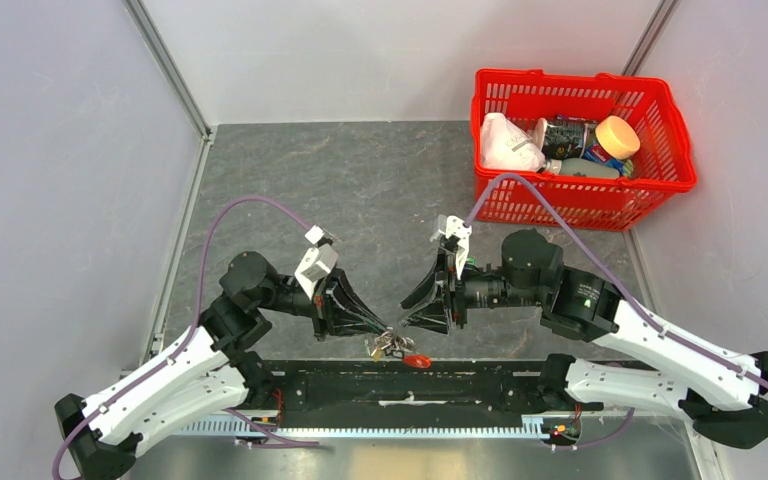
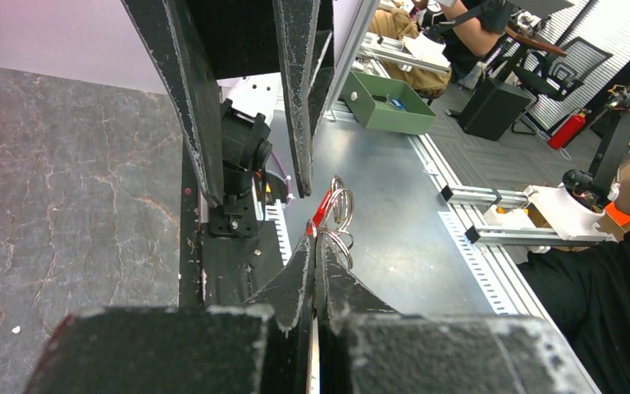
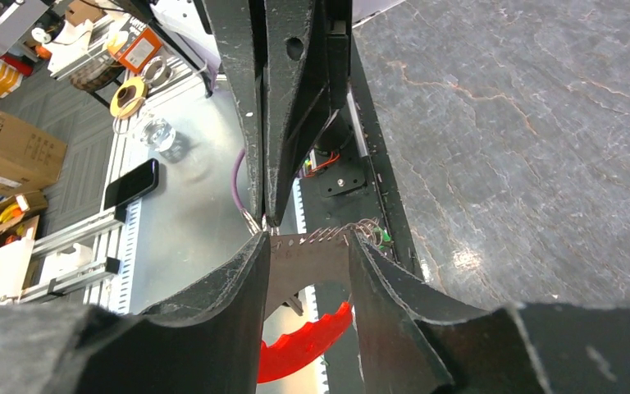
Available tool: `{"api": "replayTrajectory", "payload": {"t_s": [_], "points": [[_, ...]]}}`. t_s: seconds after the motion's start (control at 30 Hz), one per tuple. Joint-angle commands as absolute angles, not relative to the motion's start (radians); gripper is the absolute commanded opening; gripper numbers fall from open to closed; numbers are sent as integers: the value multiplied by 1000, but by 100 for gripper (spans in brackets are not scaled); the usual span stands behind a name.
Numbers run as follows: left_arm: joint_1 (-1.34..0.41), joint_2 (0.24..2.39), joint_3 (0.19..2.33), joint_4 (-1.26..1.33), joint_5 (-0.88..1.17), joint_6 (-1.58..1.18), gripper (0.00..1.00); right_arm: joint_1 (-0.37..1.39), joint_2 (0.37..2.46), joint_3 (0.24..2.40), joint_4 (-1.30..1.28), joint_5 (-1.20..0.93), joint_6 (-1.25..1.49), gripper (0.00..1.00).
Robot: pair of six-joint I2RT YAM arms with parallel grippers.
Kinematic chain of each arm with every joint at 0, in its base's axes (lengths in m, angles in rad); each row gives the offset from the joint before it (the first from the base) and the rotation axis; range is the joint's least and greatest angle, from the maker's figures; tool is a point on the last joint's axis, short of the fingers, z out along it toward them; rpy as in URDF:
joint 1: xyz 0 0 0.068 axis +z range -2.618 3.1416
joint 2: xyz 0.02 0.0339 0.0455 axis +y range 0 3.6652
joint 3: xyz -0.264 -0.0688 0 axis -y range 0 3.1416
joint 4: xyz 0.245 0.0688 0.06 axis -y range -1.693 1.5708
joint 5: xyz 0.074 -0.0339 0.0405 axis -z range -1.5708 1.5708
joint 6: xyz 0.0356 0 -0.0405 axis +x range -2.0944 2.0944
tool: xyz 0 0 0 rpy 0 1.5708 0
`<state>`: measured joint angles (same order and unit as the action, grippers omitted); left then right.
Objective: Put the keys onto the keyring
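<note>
My left gripper (image 1: 387, 329) and right gripper (image 1: 407, 315) meet tip to tip above the table's near edge. In the right wrist view my right gripper (image 3: 308, 238) is part open around the dark flat part of the keyring (image 3: 308, 264); its red toothed arc (image 3: 303, 345) hangs below. In the left wrist view my left gripper (image 2: 316, 236) is shut on a thin silvery key, with silver split rings (image 2: 340, 203) and a bit of the red keyring (image 2: 321, 209) at its tip. A bunch of keys (image 1: 383, 348) dangles under the grippers beside the red part (image 1: 417, 360).
A red plastic basket (image 1: 580, 203) with several packaged items stands at the back right. The black base rail (image 1: 410, 385) runs along the near edge just under the grippers. Grey walls close in the left and right sides.
</note>
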<state>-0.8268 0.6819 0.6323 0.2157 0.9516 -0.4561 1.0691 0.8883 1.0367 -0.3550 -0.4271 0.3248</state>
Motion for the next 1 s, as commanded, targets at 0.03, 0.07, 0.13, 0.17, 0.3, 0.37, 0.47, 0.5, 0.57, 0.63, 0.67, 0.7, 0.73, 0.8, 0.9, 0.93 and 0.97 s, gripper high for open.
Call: {"api": "replayTrajectory", "payload": {"t_s": [0.03, 0.07, 0.13, 0.17, 0.3, 0.37, 0.47, 0.5, 0.57, 0.63, 0.67, 0.7, 0.73, 0.8, 0.9, 0.93, 0.97], "points": [[-831, 663, 640, 253, 954, -465, 2, 1068, 907, 1084, -308, -489, 331, 47], [-831, 664, 641, 252, 954, -466, 2, 1068, 913, 1083, -306, -493, 332, 47], [-831, 662, 641, 252, 955, -465, 2, 1068, 920, 1086, -303, -506, 332, 47], [-831, 663, 640, 253, 954, -465, 2, 1067, 924, 1085, -299, -510, 333, 47], [-831, 663, 641, 253, 952, -464, 2, 1067, 936, 1087, -292, -530, 335, 47], [-831, 663, 642, 253, 953, -464, 2, 1068, 942, 1089, -292, -536, 335, 47], [-831, 663, 641, 253, 951, -462, 2, 1068, 948, 1091, -293, -541, 335, 45], [-831, 662, 642, 253, 950, -462, 2, 1068, 949, 1092, -292, -543, 336, 45], [-831, 663, 642, 253, 948, -463, 2, 1068, 953, 1094, -292, -549, 335, 44], [-831, 663, 643, 251, 945, -461, 2, 1068, 958, 1094, -293, -558, 336, 43], [-831, 663, 643, 248, 943, -460, 2, 1068, 959, 1094, -292, -562, 336, 42], [-831, 664, 644, 248, 943, -459, 2, 1068, 960, 1095, -291, -567, 337, 42], [-831, 664, 645, 246, 941, -457, 2, 1067, 961, 1095, -290, -571, 337, 41], [-831, 663, 646, 241, 938, -454, 2, 1068, 962, 1096, -289, -579, 337, 41], [-831, 663, 646, 239, 932, -452, 2, 1067, 966, 1094, -290, -587, 338, 40], [-831, 663, 646, 238, 929, -452, 2, 1068, 969, 1093, -289, -590, 338, 40], [-831, 664, 646, 237, 925, -451, 2, 1068, 972, 1093, -288, -594, 339, 39]]}}
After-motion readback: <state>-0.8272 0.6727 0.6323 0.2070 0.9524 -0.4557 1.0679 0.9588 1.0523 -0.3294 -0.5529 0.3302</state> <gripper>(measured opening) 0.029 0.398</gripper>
